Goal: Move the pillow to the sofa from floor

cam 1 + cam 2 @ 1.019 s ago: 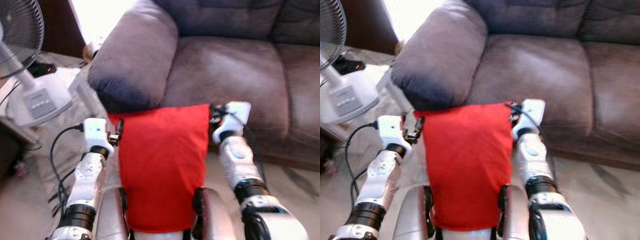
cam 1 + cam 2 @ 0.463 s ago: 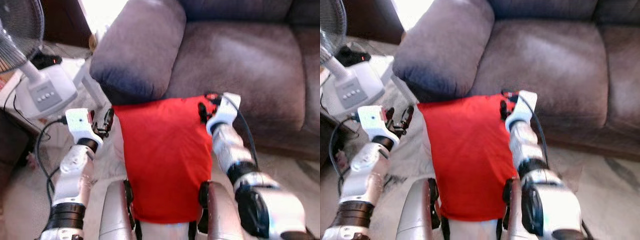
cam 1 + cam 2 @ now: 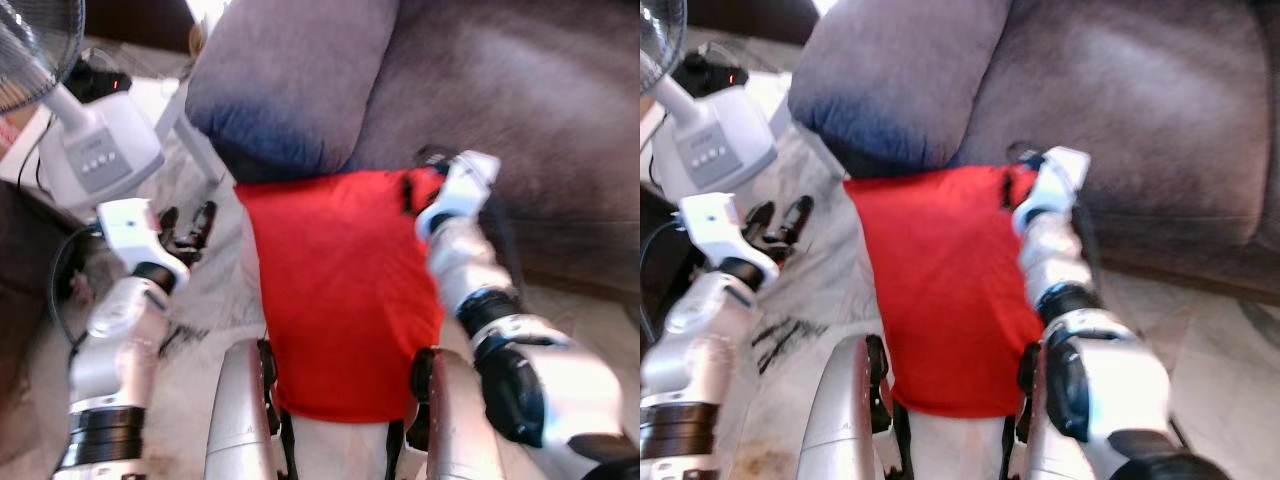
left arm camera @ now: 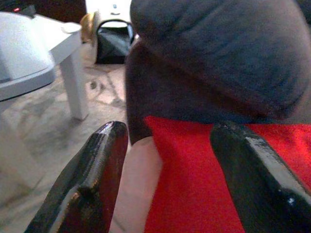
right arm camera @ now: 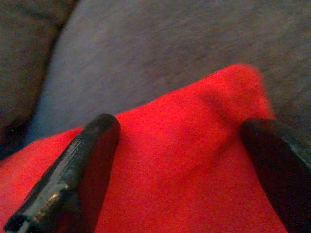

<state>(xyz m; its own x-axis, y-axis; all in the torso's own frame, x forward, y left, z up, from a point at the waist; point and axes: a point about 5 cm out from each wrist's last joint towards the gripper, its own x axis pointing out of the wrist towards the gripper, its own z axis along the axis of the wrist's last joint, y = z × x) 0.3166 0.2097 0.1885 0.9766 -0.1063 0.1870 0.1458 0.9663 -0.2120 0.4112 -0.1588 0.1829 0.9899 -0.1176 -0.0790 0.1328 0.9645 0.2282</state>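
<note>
Red pillow (image 3: 340, 290) is up in front of the sofa (image 3: 530, 110), its near end between the robot's knees.

You see the right tool (image 5: 175, 160) at the pillow's far right corner, its two black fingers (image 5: 73, 179) apart with the red cloth between them. You see the left tool (image 3: 185, 225) out to the pillow's left side, over the floor (image 3: 805, 300), its fingers (image 4: 92, 179) apart and holding nothing. The pillow's far edge sits just under the sofa's big grey armrest (image 3: 290, 80). A white fan (image 3: 85, 140) stands on the left.
</note>
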